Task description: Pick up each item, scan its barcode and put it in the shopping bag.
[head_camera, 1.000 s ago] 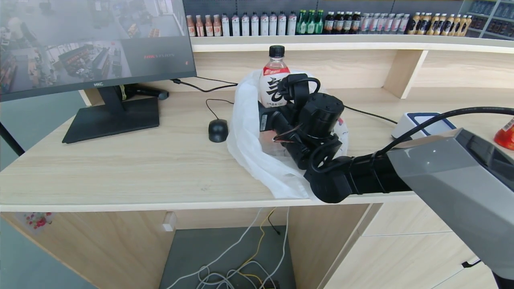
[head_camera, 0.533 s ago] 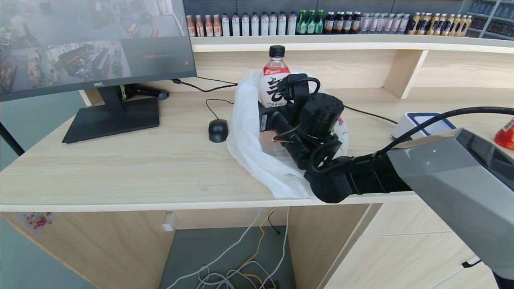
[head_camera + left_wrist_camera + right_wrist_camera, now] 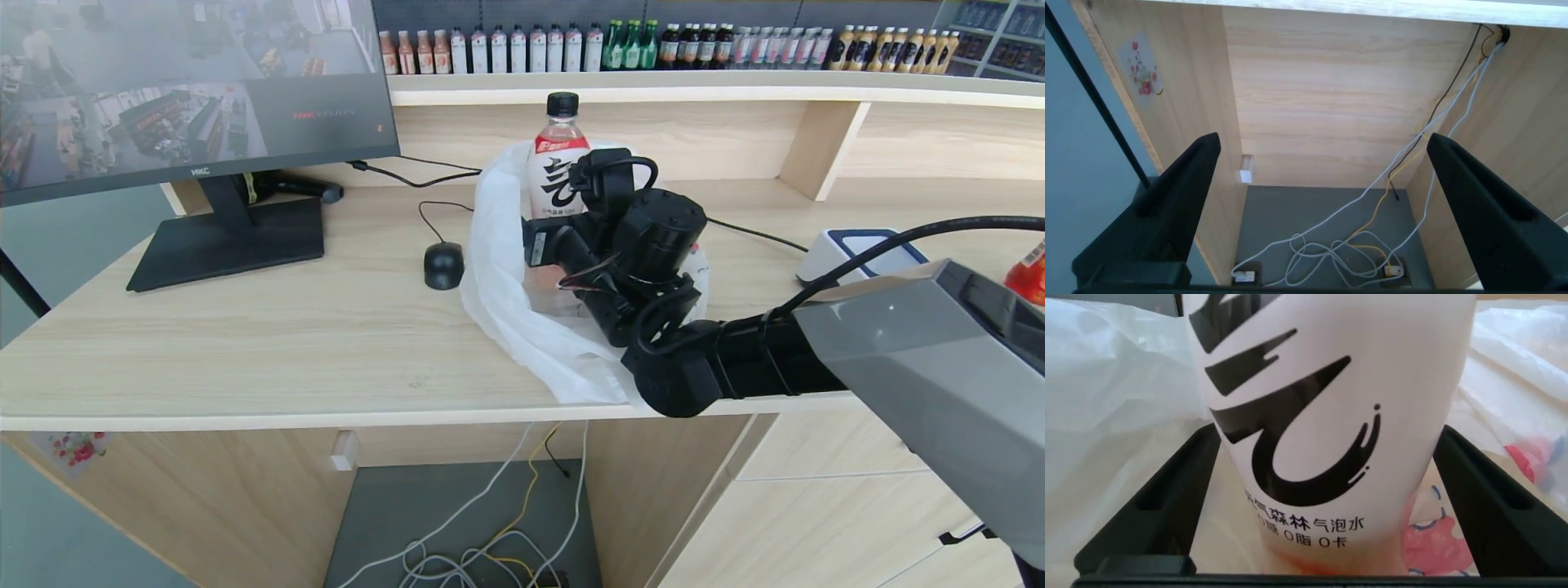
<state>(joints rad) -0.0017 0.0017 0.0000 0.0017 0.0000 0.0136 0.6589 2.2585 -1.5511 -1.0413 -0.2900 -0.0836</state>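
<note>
A clear bottle [image 3: 558, 175] with a black cap and a white-and-red label stands upright inside the white plastic shopping bag [image 3: 506, 302] on the counter. In the right wrist view the bottle [image 3: 1331, 416] rises between the two black fingers [image 3: 1167, 506], which stand wide apart at its sides. My right gripper [image 3: 562, 245] is open, low in the bag around the bottle's lower part. My left gripper [image 3: 1323, 204] hangs open and holds nothing, below the counter's front edge, over the floor cables [image 3: 1331, 245].
A barcode scanner [image 3: 857, 249] lies right of the bag, and a red item [image 3: 1027, 278] sits at the far right edge. A mouse [image 3: 443, 265] and a monitor [image 3: 188, 90] stand to the left. Bottles [image 3: 653, 45] line the back shelf.
My right arm has barely moved. The bottle has stayed where it was in the bag.
</note>
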